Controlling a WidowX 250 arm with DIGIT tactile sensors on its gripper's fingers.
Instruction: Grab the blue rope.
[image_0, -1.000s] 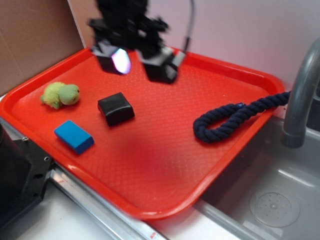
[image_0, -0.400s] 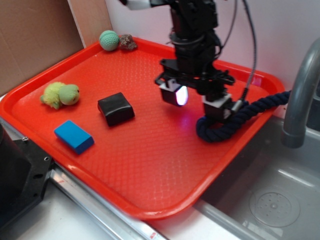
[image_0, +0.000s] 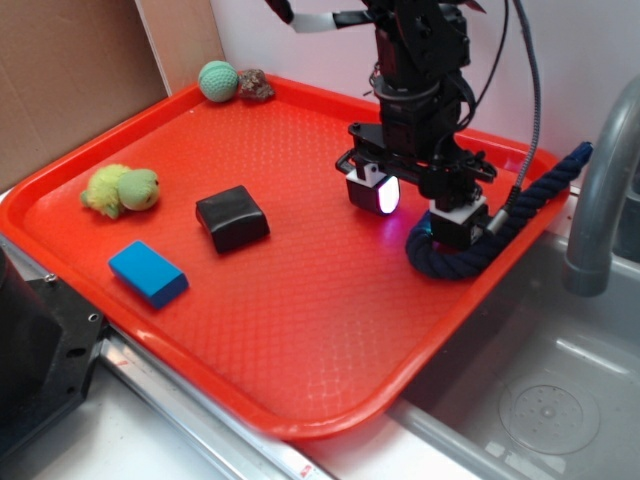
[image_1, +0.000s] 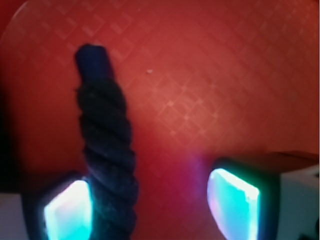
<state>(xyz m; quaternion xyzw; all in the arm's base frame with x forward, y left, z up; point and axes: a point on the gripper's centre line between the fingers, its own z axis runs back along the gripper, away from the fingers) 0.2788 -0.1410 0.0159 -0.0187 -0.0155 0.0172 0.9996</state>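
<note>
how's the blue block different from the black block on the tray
The blue block is bright blue, flatter and longer; the black block is glossy black, chunkier and squarer with rounded edges. The blue block lies nearer the tray's front edge, the black block farther in. Both rest flat on the red tray, untouched.

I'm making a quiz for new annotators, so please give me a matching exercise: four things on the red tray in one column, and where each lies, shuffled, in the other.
Things:
1. blue rope
2. blue block
3. black block
4. teal ball

Places:
A. far corner of the tray, beside a small dark lump
B. near left edge of the tray
C. right edge, at the open gripper, its end reaching past the rim
D. between the green plush toy and the tray's middle

Pairs: 1-C, 2-B, 3-D, 4-A
</note>
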